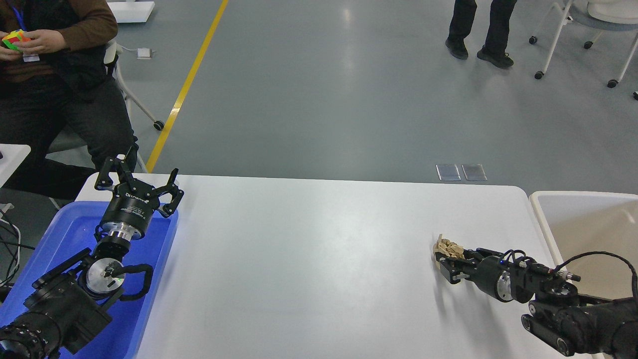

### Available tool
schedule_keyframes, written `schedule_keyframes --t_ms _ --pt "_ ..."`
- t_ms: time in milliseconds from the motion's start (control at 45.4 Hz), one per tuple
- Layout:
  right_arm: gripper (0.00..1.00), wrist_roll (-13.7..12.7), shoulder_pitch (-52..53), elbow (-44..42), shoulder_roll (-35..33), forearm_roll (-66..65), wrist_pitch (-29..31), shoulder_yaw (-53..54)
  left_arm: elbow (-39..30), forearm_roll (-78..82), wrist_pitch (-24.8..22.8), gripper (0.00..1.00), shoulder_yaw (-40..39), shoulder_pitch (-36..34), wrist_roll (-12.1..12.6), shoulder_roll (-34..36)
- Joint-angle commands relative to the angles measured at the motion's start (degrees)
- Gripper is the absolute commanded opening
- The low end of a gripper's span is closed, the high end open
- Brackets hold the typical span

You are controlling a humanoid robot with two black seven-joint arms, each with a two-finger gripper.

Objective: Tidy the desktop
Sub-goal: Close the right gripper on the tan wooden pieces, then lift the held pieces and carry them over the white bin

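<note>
The white desktop (309,259) fills the middle of the head view. A small crumpled wad of brown paper (446,246) is at its right side, near the table surface. My right gripper (444,258) comes in from the lower right and is shut on the wad, which sticks out above its fingertips. My left gripper (140,180) is open and empty, held above the far corner of the blue tray (70,229) at the table's left end.
A cream-white bin (573,219) stands just past the table's right edge, beside my right arm. A seated person (55,75) with a colour cube is at the far left. Another person's legs (478,30) and chairs are on the floor beyond.
</note>
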Motion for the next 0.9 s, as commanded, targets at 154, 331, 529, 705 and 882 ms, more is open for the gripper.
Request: schedule_keyframes --t_ms 154,331,529,705,882 --pt "0.0 1.13 0.18 -0.95 0.02 0.12 -1.37 -0.42 0.0 0.0 0.0 1.0 0.0 -0.04 0.0 0.0" --pt "0.0 1.57 0.36 -0.6 -0.16 0.21 -1.37 -0.42 0.0 0.0 0.0 1.0 0.0 -0.04 0.0 0.0" --pt "0.0 4.56 1.67 1.59 -2.88 3.19 -0.05 -0.51 0.0 0.0 -0.01 1.0 0.0 -0.04 0.0 0.0" --pt "0.0 5.53 6.24 11.08 -11.39 10.31 4.43 -0.95 0.0 0.0 0.0 1.0 0.0 -0.04 0.0 0.0" --pt "0.0 5.53 12.74 22.15 -22.38 10.75 8.56 -0.77 0.0 0.0 -0.01 1.0 0.0 -0.04 0.0 0.0"
